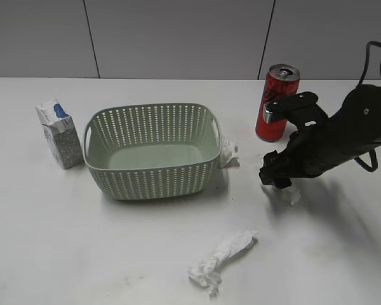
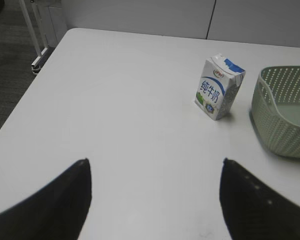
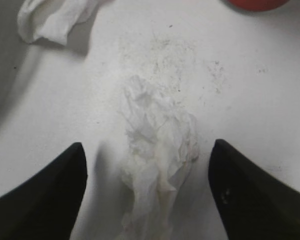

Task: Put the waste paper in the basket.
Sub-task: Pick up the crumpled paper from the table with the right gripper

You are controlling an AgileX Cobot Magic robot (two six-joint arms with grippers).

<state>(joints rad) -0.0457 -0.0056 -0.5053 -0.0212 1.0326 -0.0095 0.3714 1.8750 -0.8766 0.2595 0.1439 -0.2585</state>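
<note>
A pale green perforated basket [image 1: 152, 171] stands mid-table; its edge shows in the left wrist view [image 2: 285, 137]. Three crumpled white papers lie on the table. One [image 1: 223, 255] lies in front. One [image 1: 229, 152] lies against the basket's right side, also at the top left of the right wrist view [image 3: 52, 17]. One [image 1: 291, 192] lies under my right gripper [image 1: 274, 178]. In the right wrist view this paper [image 3: 157, 150] lies between the open fingers [image 3: 146, 150], which are low over the table. My left gripper [image 2: 155, 162] is open and empty over bare table.
A red drink can [image 1: 277, 101] stands behind the right gripper. A blue-and-white milk carton [image 1: 59, 133] stands left of the basket, also in the left wrist view [image 2: 218, 87]. The table's left edge [image 2: 25, 95] drops to the floor.
</note>
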